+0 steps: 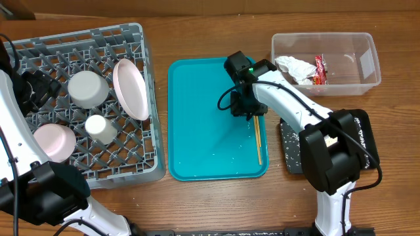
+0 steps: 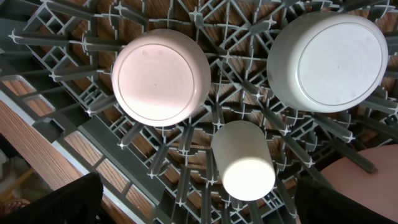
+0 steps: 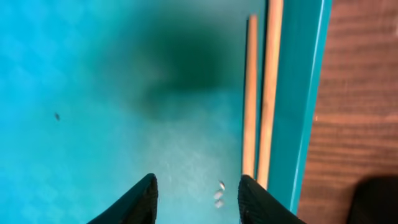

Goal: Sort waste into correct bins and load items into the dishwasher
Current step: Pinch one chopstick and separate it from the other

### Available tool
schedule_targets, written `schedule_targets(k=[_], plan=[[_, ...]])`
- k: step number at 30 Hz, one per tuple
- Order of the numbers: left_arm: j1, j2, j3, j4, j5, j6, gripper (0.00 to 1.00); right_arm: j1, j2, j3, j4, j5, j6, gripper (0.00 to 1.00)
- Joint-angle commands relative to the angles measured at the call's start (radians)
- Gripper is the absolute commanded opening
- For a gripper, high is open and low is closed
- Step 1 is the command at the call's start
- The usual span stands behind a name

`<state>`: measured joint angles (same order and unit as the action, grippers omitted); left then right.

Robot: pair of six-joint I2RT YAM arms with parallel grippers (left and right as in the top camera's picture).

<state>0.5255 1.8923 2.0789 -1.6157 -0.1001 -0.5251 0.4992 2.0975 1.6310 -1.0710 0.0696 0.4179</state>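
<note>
Here, a wooden table seen from above holds a large grey dish rack (image 1: 147, 98) on the left, a teal tray (image 1: 197, 118) in the middle and a clear plastic tub (image 1: 367, 69) at the upper right.

In the rack, a grey-white bowl (image 1: 87, 88) sits upside down. A whitish-pink plate (image 1: 130, 88) stands tilted on its edge just beside it. A small white cup (image 1: 100, 128) lies nearer the front, and a whitish-pink bowl (image 1: 54, 141) sits upside down at the front left.

The left gripper (image 2: 199, 186) hangs above these dishes. Its jaws are spread wide apart and hold nothing.

The right gripper (image 3: 196, 199) is low over the right part of the teal tray. Its two black fingers (image 3: 134, 202) are apart, with only bare tray between them.

A pair of thin wooden chopsticks (image 3: 261, 93) lies side by side along the tray's right rim, just beside one finger and outside the gap. A few pale food crumbs (image 3: 219, 194) lie on the tray between the fingers.

Inside the clear tub, a crumpled white napkin (image 1: 295, 67) lies next to a small red wrapper (image 1: 319, 69).

A shallow black tray (image 1: 287, 141), flecked with pale bits, sits just right of the teal tray. The right arm covers most of it.
</note>
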Motion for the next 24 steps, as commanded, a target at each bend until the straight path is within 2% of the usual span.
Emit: schedule_targets(k=[1, 11, 24], plan=[[-0.002, -0.008, 0.015, 0.001, 0.0, -0.014, 1.0, 0.002, -0.008, -0.03, 0.032, 0.044, -0.001, 0.46], [-0.002, -0.008, 0.015, 0.001, 0.0, -0.014, 1.0, 0.001, -0.008, -0.131, 0.124, 0.065, -0.008, 0.47], [-0.002, -0.008, 0.015, 0.001, 0.0, -0.014, 1.0, 0.001, -0.008, -0.131, 0.124, 0.06, -0.023, 0.45]])
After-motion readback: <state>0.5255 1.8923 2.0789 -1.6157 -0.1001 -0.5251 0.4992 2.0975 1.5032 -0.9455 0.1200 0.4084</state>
